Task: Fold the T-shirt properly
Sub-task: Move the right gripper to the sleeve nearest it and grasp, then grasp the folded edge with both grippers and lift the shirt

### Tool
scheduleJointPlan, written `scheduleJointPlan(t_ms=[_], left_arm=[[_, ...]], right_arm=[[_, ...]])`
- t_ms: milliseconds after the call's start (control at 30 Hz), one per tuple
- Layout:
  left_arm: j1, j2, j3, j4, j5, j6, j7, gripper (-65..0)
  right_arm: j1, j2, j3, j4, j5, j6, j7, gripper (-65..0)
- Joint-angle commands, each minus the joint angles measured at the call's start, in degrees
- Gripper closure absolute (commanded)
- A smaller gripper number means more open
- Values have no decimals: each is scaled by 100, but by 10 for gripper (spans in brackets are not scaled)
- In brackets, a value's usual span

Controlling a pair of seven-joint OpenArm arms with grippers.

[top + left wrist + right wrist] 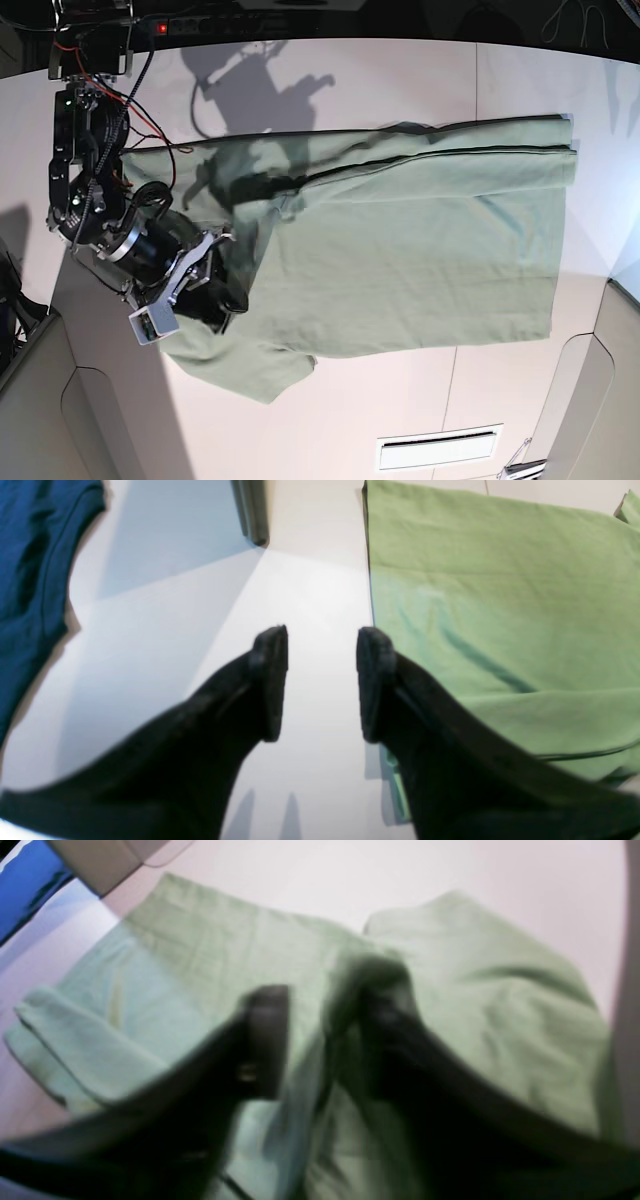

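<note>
My right gripper [320, 1035] hangs over the shirt [400, 240], jaws apart with a raised fold of cloth between them, though blur hides whether they touch it. The shirt lies spread across the counter [350, 70], one long edge folded over. My left gripper [322, 680] is open above bare counter, just beside the shirt's edge.

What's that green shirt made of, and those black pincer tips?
The T-shirt looks like soft, matte woven or knit cloth, probably cotton: it creases and drapes limply. The left pincer fingertips look like dull black rubbery or plastic pads, with no shine; blur leaves that open.
</note>
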Motion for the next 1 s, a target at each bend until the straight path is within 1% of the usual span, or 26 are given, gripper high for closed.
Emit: scheduleJointPlan(t_ms=[0,33,167,267,300,333,367,400,467,500,567,633,700,767,833,867,967], left_arm=[[-28,-157,-52,96,-85,-44,-96,-256],[-28,-157,-52,96,-87,-46,-96,-256],[-28,-109,-42,96,-114,-68,-70,-256],[-28,-55,138,96,-323,-202,85,-256],[-28,-42,256,96,-404,-202,153,-255],[-31,-31,409,96,-459,-202,210,-254],[-31,-31,599,96,-507,-202,256,-253],[-31,-33,822,96,-509,-202,262,-243],[-48,-31,1296,96,-444,-202,258,-180],[-63,-31,1539,96,-343,-202,254,-142],[-118,-13,1996,96,15,-202,236,-66],[-192,74,2328,96,507,-202,151,-1],[-223,232,2514,96,951,81,-101,0],[-219,420,2629,96,1255,271,-289,0],[-219,629,2697,90,1543,306,-275,0],[-216,743,2697,83,1716,306,-275,0],[-199,977,2699,79,2096,352,-251,0]], right_arm=[[164,26,11,94,72,11,166,-329],[188,26,11,94,72,2,164,-352],[205,28,13,94,74,-2,120,-353],[205,28,13,94,74,0,-251,-351],[205,31,13,94,74,0,-439,-338],[205,31,13,94,74,-2,-673,-303],[203,31,17,94,74,-2,-931,-248],[192,33,26,96,72,-2,-1182,-175],[149,35,87,96,72,-2,-1569,0],[96,52,131,94,72,0,-1681,0],[-50,131,212,96,-2,0,-1665,0],[-225,214,258,94,-428,-4,-1493,0],[-428,291,275,94,-1036,-138,-1176,0],[-649,372,275,94,-1425,-400,-922,0],[-848,420,275,76,-1620,-640,-879,0],[-935,415,275,50,-1720,-697,-876,0],[-1086,413,275,-258,-1768,-713,-881,0]])
